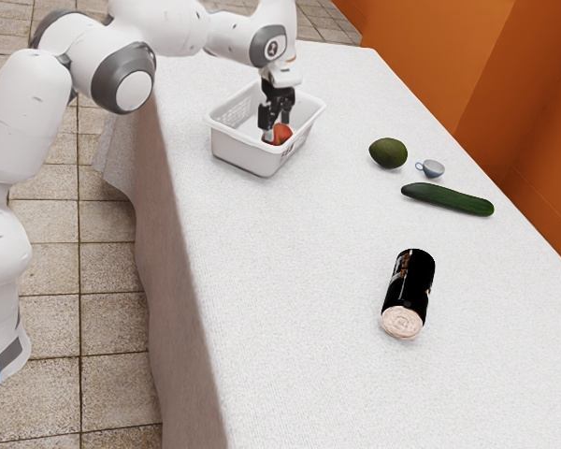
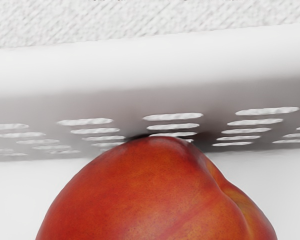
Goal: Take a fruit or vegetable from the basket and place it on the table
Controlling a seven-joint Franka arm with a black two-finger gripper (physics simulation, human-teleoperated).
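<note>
Fruit in basket, nearest the jaws.
Fruit (image 2: 155,195): red-orange skin, one crease running down a side; located just under the jaws. Basket (image 2: 150,62): white, its slotted wall beyond the fruit from the jaws, its floor (image 2: 17,200) plain white to either side; contact between fruit and wall cannot be determined. Cloth (image 2: 140,22): pale, woven, past the rim, farthest from the jaws.

No legible text

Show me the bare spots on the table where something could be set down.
Bare table: the wide patch between basket and black can, and the gap between basket and avocado. Crowded: around avocado, cup and cucumber; inside the basket, with my gripper and red fruit.
</note>
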